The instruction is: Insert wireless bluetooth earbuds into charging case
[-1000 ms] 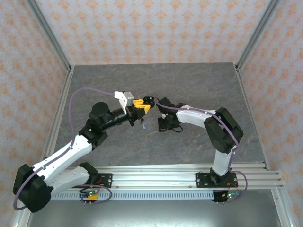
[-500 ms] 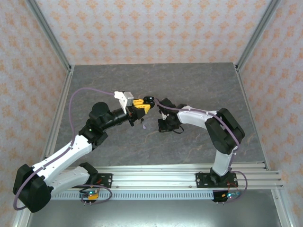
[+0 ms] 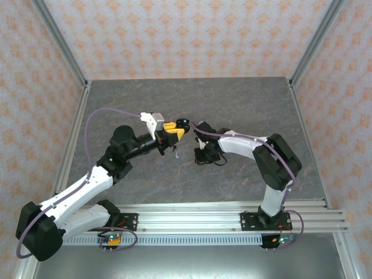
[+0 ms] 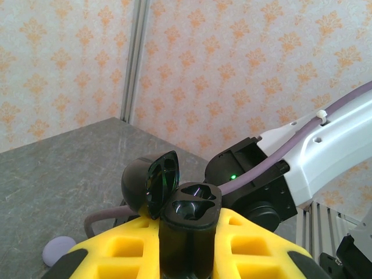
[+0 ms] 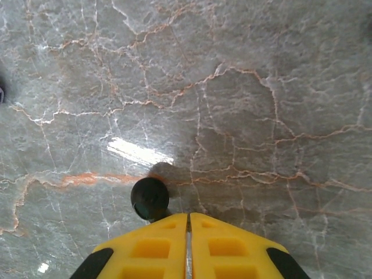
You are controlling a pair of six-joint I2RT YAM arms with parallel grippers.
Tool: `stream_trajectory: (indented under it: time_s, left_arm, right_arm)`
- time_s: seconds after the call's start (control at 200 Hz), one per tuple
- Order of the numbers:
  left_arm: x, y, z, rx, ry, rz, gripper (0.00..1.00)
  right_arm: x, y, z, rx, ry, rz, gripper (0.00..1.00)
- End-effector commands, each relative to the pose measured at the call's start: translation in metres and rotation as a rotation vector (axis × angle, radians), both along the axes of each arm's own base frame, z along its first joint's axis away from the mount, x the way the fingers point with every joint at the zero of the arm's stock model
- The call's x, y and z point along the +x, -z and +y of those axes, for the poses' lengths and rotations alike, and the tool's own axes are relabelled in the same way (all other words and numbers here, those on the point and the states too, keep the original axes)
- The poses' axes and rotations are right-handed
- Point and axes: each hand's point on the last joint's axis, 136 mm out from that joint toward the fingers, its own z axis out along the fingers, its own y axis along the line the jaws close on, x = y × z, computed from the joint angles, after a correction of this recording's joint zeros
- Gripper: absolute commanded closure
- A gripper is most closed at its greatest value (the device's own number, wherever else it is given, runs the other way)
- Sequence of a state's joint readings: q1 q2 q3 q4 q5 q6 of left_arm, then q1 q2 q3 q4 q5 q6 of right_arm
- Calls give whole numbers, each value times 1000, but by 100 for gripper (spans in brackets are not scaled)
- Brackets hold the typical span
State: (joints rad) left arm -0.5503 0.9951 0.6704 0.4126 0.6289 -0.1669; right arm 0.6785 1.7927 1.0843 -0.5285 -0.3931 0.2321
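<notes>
Marble tabletop (image 5: 261,87): left gripper (image 4: 187,247) clamps 1 case (image 4: 189,204); right gripper (image 5: 188,220) together beside 1 earbud (image 5: 150,199).

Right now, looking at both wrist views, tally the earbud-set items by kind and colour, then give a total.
Black charging case: 1
Black earbud: 1
Lilac piece: 1
Total: 3

Left gripper (image 4: 187,228), right gripper (image 5: 188,218) (both closed)

The charging case (image 4: 185,232) sits between the left fingers (image 4: 256,247), above the desk (image 4: 58,168); an earbud (image 5: 150,197) lies on it just before the right fingers (image 5: 151,250).
</notes>
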Motion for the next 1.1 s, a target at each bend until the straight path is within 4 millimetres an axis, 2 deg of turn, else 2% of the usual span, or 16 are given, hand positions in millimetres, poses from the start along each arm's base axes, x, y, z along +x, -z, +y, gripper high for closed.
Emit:
stream_trajectory:
  time_s: [0.0, 0.215, 0.425, 0.546, 1.096]
  left_arm:
    - [-5, -20, 1, -28, -3, -44, 85]
    - [-7, -21, 3, -30, -4, -48, 86]
    - [-8, -24, 4, -33, -6, -53, 86]
    - [-8, -23, 4, -29, -4, -49, 86]
    - [-8, -22, 4, -24, -8, -48, 86]
  right_arm:
    - [-5, -16, -3, 4, -13, -20, 87]
    - [4, -35, 2, 30, -34, -80, 77]
    - [8, -28, 8, -8, -111, -47, 65]
    - [7, -20, 10, -33, -156, -9, 64]
    - [5, -11, 14, -57, -225, 48, 65]
